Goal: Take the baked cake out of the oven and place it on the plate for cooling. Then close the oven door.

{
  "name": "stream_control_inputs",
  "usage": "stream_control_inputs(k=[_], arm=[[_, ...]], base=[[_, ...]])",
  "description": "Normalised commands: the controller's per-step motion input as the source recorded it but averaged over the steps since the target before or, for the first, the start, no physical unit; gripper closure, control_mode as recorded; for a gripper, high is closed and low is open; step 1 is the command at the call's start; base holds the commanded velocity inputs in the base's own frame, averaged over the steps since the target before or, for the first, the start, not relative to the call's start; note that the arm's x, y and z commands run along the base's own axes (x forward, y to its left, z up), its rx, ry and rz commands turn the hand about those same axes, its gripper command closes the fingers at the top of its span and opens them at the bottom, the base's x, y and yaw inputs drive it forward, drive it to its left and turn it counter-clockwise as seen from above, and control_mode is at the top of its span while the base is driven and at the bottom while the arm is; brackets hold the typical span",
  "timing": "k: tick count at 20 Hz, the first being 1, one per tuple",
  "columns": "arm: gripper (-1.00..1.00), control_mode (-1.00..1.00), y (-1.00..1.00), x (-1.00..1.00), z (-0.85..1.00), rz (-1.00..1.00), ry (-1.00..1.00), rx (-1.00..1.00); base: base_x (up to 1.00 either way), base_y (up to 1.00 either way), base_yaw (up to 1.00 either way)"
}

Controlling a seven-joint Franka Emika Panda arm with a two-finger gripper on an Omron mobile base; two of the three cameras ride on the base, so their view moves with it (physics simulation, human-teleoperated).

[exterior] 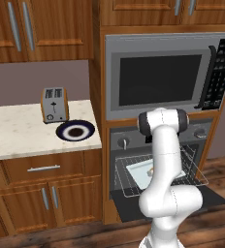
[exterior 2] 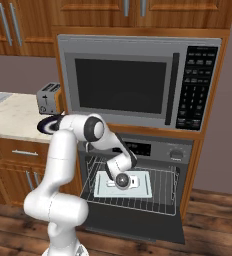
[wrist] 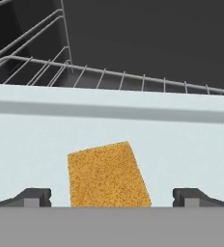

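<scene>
Hand view: baked cake (wrist: pixel 108 174) lies on the baking tray (wrist: pixel 32 140) directly between the tool's (wrist: pixel 112 197) spread fingertips (wrist: pixel 33 197).
Its longer side runs away from the tool, slightly skewed; nothing held, the oven (exterior 2: pixel 138 175) rack pulled out.

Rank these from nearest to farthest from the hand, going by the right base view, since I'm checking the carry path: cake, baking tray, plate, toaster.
1. The cake, between the open hand's tips.
2. The baking tray, right under the cake on the oven rack.
3. The plate, left on the counter edge.
4. The toaster, just behind the plate.
</scene>
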Motion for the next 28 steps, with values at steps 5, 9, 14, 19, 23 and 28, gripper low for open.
stream_control_inputs(k=[5, 9, 14, 19, 23, 28], arm=[[-1.0, -1.0, 0.0, 0.07, -0.08, 0.0, 0.0, 0.0], [-1.0, -1.0, 0.0, 0.01, -0.1, 0.0, 0.0, 0.0], [-1.0, -1.0, 0.01, 0.0, -0.12, 0.0, 0.0, 0.0], [-1.0, -1.0, 0.0, 0.0, -0.1, 0.0, 0.0, 0.0], [-1.0, -1.0, 0.0, 0.01, -0.06, 0.0, 0.0, 0.0], [1.0, -1.0, 0.0, 0.0, -0.09, 0.0, 0.0, 0.0]], base=[[0.0, 0.0, 0.0], [0.0, 0.0, 0.0], [0.0, 0.0, 0.0], [0.0, 0.0, 0.0], [0.0, 0.0, 0.0], [0.0, 0.0, 0.0]])
